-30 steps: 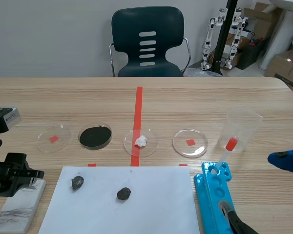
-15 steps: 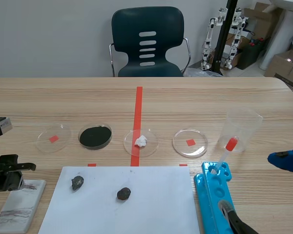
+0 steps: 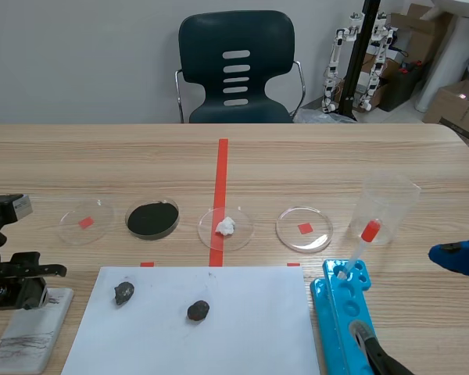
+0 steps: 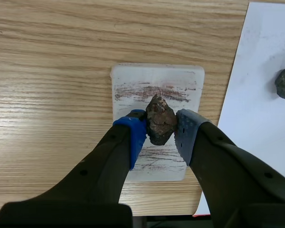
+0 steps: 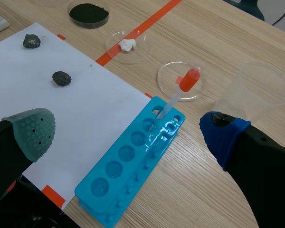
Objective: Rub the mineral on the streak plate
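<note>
- A white paper sheet (image 3: 219,328) is lying just beside the streak plate (image 4: 156,92), and two dark rocks (image 3: 124,293) (image 3: 198,311) are being carried on it, well apart.
- Beyond the sheet, a dish of black powder (image 3: 152,219), a dish with a white lump (image 3: 226,227) and a clear beaker (image 3: 388,207) are being lined up; a red-bulbed pipette (image 5: 183,88) is being propped in a blue rack (image 5: 128,166).
- Everything is being borne by a pale wooden counter (image 3: 313,160), with a dark chair (image 3: 236,66) being kept behind it.
- The mineral (image 4: 160,114), a brown lump, is being pinched between the pads of the left pincer (image 4: 161,127) over the plate, which is being shown marked with brownish streaks; contact cannot be told.
- The right pincer (image 5: 128,133) is being held spread wide above the rack, gripping nothing.
</note>
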Controlling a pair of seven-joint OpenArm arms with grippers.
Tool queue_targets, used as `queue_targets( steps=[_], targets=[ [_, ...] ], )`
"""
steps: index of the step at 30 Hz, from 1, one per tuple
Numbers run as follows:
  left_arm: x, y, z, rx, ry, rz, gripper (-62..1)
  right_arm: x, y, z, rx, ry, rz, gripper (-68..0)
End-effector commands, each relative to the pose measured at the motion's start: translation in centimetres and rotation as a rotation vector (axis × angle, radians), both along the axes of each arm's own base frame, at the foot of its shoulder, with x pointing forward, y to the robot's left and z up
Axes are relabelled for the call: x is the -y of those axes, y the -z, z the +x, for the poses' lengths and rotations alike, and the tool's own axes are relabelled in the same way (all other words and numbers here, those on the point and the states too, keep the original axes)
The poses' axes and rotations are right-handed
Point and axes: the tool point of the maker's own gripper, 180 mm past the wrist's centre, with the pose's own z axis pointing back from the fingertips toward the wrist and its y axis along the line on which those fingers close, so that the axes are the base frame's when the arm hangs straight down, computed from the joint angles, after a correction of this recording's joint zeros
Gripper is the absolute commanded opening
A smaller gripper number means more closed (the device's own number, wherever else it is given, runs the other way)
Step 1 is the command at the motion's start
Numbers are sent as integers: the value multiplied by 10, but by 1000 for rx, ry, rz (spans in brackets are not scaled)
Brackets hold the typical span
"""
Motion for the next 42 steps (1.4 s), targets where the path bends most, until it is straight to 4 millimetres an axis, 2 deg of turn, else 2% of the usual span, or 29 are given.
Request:
queue_targets(
  steps=[1,8,21,23,28,32,42],
  targets=[
    [1,-4,8,22,0,-2,-539,0,-6,5,26,4,13,-29],
    [0,1,14,21,-17,6,-539,0,-6,5,26,4,13,-29],
    [-7,10,9,-3,-31,14,-539,0,-6,5,26,4,13,-29],
    [-5,10,10,1,-29,5,-539,0,-6,5,26,4,13,-29],
    [13,8,12,19,9,-91,-539,0,-6,5,26,4,13,-29],
    [14,8,13,20,9,-94,-539,0,-6,5,26,4,13,-29],
    [-24,9,10,3,-21,111,-539,0,-6,5,26,4,13,-29]
  ],
)
